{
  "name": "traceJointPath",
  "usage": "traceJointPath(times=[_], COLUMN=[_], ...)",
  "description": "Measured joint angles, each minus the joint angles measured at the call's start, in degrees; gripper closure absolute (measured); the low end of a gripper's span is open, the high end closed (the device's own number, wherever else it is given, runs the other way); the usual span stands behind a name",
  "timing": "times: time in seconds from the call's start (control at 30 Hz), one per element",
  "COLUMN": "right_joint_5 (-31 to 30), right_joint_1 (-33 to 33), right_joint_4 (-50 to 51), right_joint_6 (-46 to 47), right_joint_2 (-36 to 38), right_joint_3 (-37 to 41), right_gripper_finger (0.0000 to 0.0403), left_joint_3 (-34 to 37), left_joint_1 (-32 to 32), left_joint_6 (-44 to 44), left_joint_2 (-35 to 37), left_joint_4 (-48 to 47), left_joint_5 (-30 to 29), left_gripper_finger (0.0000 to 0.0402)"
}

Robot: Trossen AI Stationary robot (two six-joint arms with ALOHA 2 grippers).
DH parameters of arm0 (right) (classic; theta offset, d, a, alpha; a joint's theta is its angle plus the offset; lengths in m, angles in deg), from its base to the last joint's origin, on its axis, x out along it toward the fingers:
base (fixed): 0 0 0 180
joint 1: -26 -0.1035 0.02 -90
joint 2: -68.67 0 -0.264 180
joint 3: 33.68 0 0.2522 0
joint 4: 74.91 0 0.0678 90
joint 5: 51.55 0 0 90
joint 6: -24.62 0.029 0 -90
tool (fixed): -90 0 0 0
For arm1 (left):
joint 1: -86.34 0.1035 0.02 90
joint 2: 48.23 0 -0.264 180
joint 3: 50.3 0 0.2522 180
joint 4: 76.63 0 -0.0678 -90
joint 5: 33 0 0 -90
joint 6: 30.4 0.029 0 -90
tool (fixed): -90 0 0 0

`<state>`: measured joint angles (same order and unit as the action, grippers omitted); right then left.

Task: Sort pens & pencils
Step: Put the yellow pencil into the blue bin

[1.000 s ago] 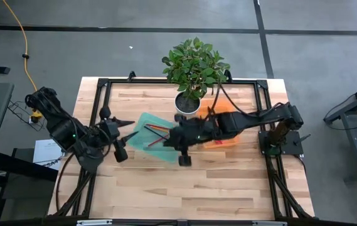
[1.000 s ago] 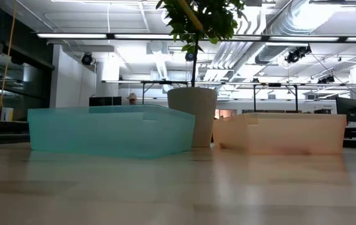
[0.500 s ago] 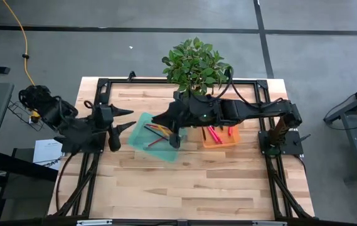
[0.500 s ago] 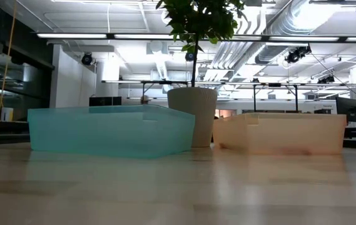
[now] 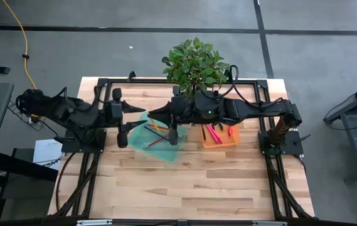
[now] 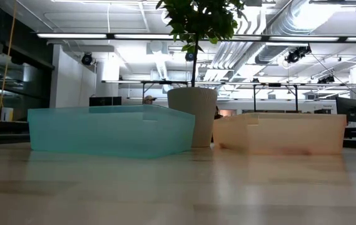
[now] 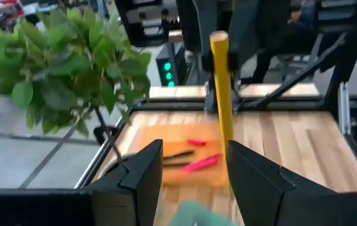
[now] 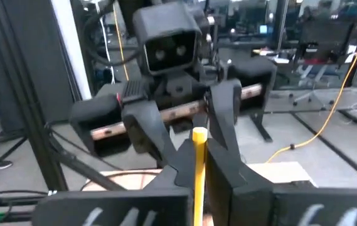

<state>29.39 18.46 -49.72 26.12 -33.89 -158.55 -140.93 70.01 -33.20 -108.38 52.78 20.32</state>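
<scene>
Right hand (image 8: 197, 164) clamps yellow pencil (image 8: 199, 160), axis upright, above teal tray (image 5: 142, 139) near desk's far edge; left hand (image 7: 194, 166) partly open, facing it, pencil between its fingers.

Potted plant (image 5: 194, 66) at twelve o'clock on wooden table (image 5: 184, 182), pot (image 6: 192, 115) between two trays in low view. Teal tray (image 5: 142, 147) near centre toward nine; orange tray (image 5: 223, 144) toward three. Yellow cable (image 5: 19, 34) on floor at ten.
</scene>
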Motion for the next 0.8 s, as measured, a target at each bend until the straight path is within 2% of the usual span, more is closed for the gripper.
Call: traceJointPath(times=[0.2,0.43,0.8], right_joint_5=[-1.89,-2.29,-1.41], right_joint_1=[0.6,1.56,2.34], right_joint_4=[0.93,2.29,0.34], right_joint_6=[-3.01,-4.55,-5.43], right_joint_2=[0.0,0.04,-0.02], right_joint_3=[-3.35,-6.06,-6.03], right_gripper_finger=[0.0402,0.0402,0.0402], left_joint_3=[0.88,0.9,0.9], left_joint_1=[5.45,9.57,11.66], left_joint_6=[4.39,6.39,9.1], left_joint_2=[-0.01,-0.03,-0.1], left_joint_4=[7.24,10.72,13.37], left_joint_5=[7.65,14.32,16.62], left_gripper_finger=[0.0241,0.0241,0.0241])
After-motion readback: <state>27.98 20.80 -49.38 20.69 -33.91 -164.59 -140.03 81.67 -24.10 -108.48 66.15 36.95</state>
